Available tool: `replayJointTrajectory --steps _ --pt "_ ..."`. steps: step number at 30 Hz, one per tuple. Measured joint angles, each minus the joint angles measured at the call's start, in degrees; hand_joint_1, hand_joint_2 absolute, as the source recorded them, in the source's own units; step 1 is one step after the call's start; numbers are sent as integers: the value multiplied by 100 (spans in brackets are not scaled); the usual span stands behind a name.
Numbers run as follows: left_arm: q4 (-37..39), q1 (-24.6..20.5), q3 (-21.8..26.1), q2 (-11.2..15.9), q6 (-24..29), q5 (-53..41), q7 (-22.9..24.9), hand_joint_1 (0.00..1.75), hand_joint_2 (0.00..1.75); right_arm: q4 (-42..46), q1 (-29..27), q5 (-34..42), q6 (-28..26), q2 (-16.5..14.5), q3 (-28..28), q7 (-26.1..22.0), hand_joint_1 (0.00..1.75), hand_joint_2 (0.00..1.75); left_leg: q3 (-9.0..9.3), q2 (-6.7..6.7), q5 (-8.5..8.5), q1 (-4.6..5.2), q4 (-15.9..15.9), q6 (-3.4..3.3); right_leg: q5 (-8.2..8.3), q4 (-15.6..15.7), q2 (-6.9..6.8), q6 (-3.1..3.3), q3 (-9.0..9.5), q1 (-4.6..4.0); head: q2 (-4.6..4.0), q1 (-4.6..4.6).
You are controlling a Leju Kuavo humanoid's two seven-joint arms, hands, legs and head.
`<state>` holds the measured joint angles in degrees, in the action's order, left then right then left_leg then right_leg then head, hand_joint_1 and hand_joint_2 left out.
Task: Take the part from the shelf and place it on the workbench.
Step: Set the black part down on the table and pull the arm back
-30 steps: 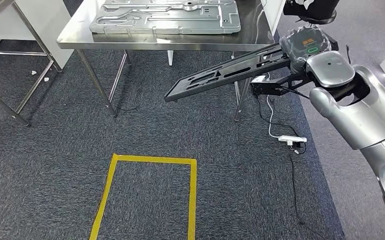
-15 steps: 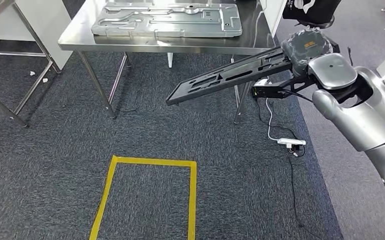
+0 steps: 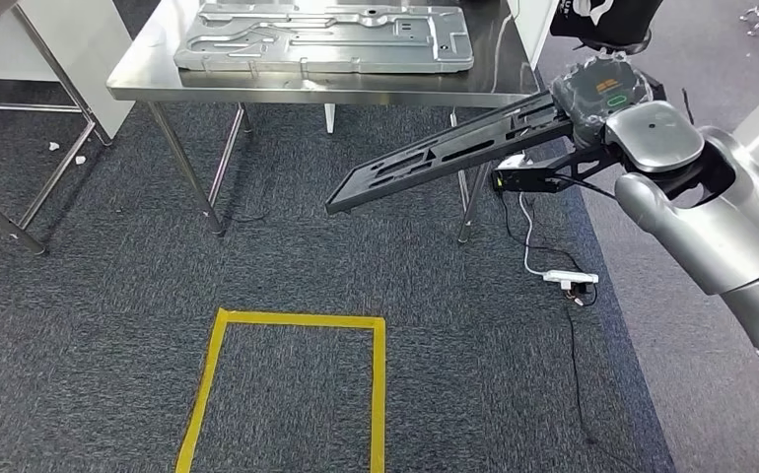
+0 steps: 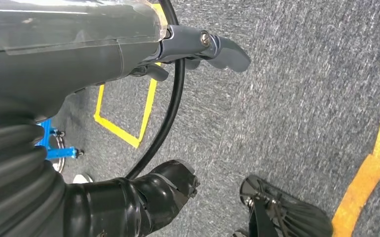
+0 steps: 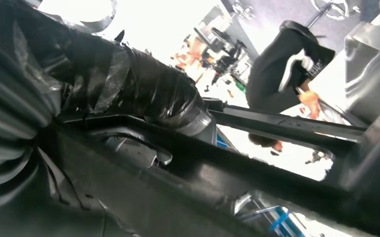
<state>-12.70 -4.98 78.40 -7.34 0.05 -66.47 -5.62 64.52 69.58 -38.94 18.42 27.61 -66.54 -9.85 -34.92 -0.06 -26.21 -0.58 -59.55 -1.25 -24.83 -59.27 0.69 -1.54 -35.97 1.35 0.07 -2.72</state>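
Beside the workbench (image 3: 316, 89): black part (image 3: 445, 153), held out just short of its near edge.
Right hand (image 3: 602, 94): clamped on one end.
Left hand (image 4: 198, 47): hanging, fingers loosely apart, empty.
Handling: probably stiff, light, long lever; needs firm end grip.

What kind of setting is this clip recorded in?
Probably a workshop or factory test area: a steel workbench carrying a stamped metal panel, grey carpet with a yellow taped rectangle, and a power strip trailing cables.

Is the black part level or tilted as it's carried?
Tilted: the black part slopes down from the right hand toward its free end, off the workbench.
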Motion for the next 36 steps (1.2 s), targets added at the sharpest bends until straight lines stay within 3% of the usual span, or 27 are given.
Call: replayJointTrajectory --steps 3,6,8,9,10,12,13,15,18,20,22,23,24,26,27,28,32,34,36 --pt "0 -5 3 -1 9 3 -1 0 175 23 27 15 2 26 -9 3 175 175 44 9 20 -15 51 -117 -104 -126 -14 -90 -52 25 1 -4" --pt "0 -3 7 -1 16 13 0 0 175 29 59 17 2 62 -28 7 175 175 68 15 6 -3 70 -197 -552 -1112 -40 -113 -556 16 1 -6" --pt "0 -1 9 0 19 25 -1 0 175 29 53 26 0 90 -59 10 175 175 90 11 -23 29 68 -225 -624 -1589 -40 -101 -850 2 1 -6" --pt "0 0 11 -1 19 30 -2 0 175 29 50 34 -1 105 -76 10 175 175 116 8 -44 48 67 -235 -498 -1515 -40 -75 -841 -10 1 -5" --pt "0 2 14 -1 19 33 -2 0 175 29 49 44 -3 120 -89 10 175 175 155 4 -71 67 68 -239 -283 -1211 -41 -30 -713 -34 0 -5" --pt "1 1 19 -15 18 39 -4 0 175 30 57 58 -7 141 -100 11 175 175 226 5 -131 100 70 -229 58 -431 -65 100 -332 -103 1 -3" --pt "2 0 22 -23 18 42 -7 0 175 34 67 64 -10 148 -101 11 175 175 242 7 -156 105 73 -213 117 -163 -79 150 -192 -137 1 -2" --pt "4 -9 26 -34 18 44 -13 0 175 49 89 70 -15 160 -102 16 175 175 259 20 -187 107 94 -165 66 2 -89 196 -88 -172 1 4" --pt "3 -21 28 -23 19 44 -21 0 175 69 85 72 -20 173 -105 23 175 175 294 33 -270 107 44 -80 39 172 -74 227 82 -117 1 13" --pt "4 -15 30 -22 18 44 -24 0 175 76 87 73 -21 173 -107 26 175 175 35 23 -449 74 -449 -28 7 276 -83 254 230 -83 0 21" --pt "4 -4 31 -22 16 44 -24 0 175 77 81 73 -21 173 -117 30 175 175 -436 21 -606 25 -1148 27 -77 293 -81 264 336 -78 1 27" --pt "4 7 33 -21 16 44 -24 0 175 77 66 73 -21 173 -125 32 175 175 -606 21 -557 1 -1324 57 -132 290 -75 252 397 -72 1 27" --pt "4 20 34 -19 17 44 -24 0 175 77 49 73 -21 173 -135 31 175 175 -678 23 -391 -22 -1284 85 -194 282 -68 231 467 -60 1 27" --pt "4 37 37 -17 18 44 -24 0 175 77 26 75 -21 173 -146 28 175 175 -536 23 134 -62 -680 131 -342 251 -53 166 626 -24 0 26" --pt "5 43 39 -21 18 44 -24 0 175 78 26 76 -22 173 -148 27 175 175 -412 17 303 -62 -369 142 -418 231 -45 122 673 -20 -1 32" --pt "5 42 41 -24 18 44 -24 0 175 79 29 77 -23 173 -148 29 175 175 -299 12 355 -57 -141 124 -479 215 -39 78 704 -20 0 38" --pt "7 15 48 -28 19 44 -25 0 175 103 28 78 -38 179 -148 34 175 175 -105 2 140 -19 34 -71 -508 57 -28 -59 729 -12 1 43" --pt "7 11 52 -27 20 44 -26 0 175 114 34 78 -42 190 -148 28 175 175 34 0 63 -26 67 -153 -524 -433 -42 -96 457 -4 1 40" --pt "7 16 57 -24 21 44 -26 0 175 119 34 78 -42 205 -148 30 175 175 153 -7 -35 -20 85 -202 -715 -1156 -53 -107 -64 -10 2 40"
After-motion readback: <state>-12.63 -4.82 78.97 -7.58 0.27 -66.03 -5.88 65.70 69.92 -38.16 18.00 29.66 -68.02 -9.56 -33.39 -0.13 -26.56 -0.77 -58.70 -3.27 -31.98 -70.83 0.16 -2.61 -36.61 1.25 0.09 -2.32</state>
